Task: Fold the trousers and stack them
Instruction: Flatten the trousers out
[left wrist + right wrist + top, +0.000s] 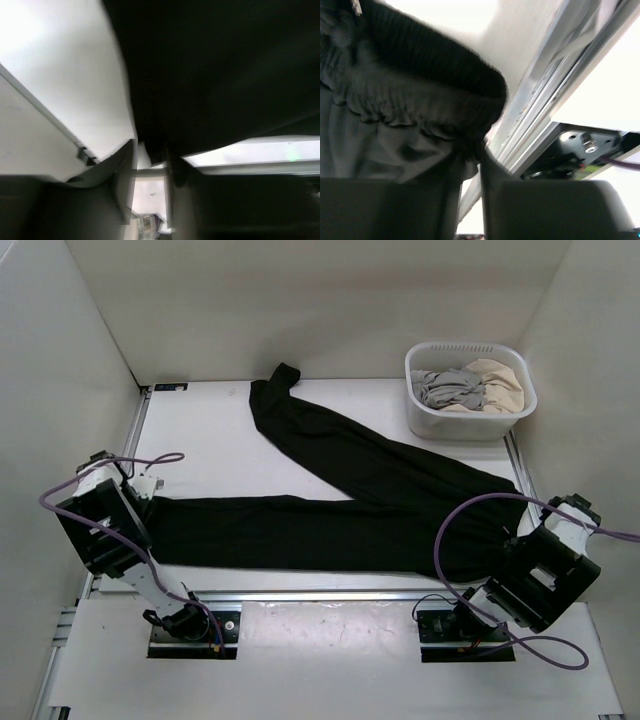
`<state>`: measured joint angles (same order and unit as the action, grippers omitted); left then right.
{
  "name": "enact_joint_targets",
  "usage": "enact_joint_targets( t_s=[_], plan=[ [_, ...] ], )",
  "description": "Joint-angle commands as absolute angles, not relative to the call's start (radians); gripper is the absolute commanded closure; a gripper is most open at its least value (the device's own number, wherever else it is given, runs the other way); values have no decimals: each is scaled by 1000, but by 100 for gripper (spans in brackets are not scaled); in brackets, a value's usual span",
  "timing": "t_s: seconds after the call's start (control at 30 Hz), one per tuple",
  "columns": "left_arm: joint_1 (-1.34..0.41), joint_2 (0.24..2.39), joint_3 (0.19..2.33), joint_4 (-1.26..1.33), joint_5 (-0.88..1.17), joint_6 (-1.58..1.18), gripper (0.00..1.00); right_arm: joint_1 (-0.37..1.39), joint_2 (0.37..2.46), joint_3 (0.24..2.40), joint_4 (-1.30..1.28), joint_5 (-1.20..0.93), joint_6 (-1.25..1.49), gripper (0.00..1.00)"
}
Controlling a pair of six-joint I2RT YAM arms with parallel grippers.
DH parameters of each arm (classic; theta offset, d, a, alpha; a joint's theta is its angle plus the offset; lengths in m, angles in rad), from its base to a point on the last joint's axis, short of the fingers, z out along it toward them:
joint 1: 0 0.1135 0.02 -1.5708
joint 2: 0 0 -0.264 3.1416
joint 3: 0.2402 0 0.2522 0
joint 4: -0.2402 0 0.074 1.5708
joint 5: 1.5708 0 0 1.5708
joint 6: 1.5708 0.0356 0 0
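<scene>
One trousers [330,530] spread between two grippers. Left gripper [150,152] narrowly parted at leg end [168,525]; right gripper [470,160] opening at waistband [420,65]. One basket [430,422] beyond right gripper holds grey garment [445,388], beige garment [497,380].

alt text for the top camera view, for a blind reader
Black trousers lie spread in a V on a white table, waistband at the near right, between the left arm and right arm. A white basket at the far right holds a grey garment and a beige garment.
</scene>
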<state>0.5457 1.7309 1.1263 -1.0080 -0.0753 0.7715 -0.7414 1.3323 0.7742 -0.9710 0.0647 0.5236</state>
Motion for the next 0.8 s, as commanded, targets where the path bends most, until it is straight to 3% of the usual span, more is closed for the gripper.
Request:
enact_joint_targets(
  t_s=[0.0, 0.1, 0.13, 0.23, 0.47, 0.6, 0.63, 0.73, 0.77],
  plan=[
    [595, 1712, 1118, -982, -123, 807, 48, -765, 1321, 790, -973, 87, 502, 73],
    [615, 1712, 1185, -1017, -46, 827, 31, -775, 1321, 801, -973, 97, 502, 36],
    [615, 1712, 1216, -1050, -25, 827, 18, -775, 1321, 810, -973, 97, 502, 20],
    [615, 1752, 1345, -1062, 46, 801, 17, -775, 1312, 779, -963, 86, 502, 13],
    [548, 1922, 1491, -1032, 331, 732, 14, -775, 1355, 735, -905, 49, 522, 13],
    [485, 1982, 1385, -908, 279, 712, 14, -746, 1396, 706, -873, 67, 543, 17],
    [485, 1994, 1356, -870, 250, 712, 23, -746, 1396, 706, -873, 90, 543, 18],
    [485, 2058, 1356, -859, 212, 681, 54, -732, 1396, 696, -864, 120, 561, 40],
    [485, 2069, 1365, -845, 212, 672, 74, -732, 1396, 696, -864, 129, 561, 59]
  ],
)
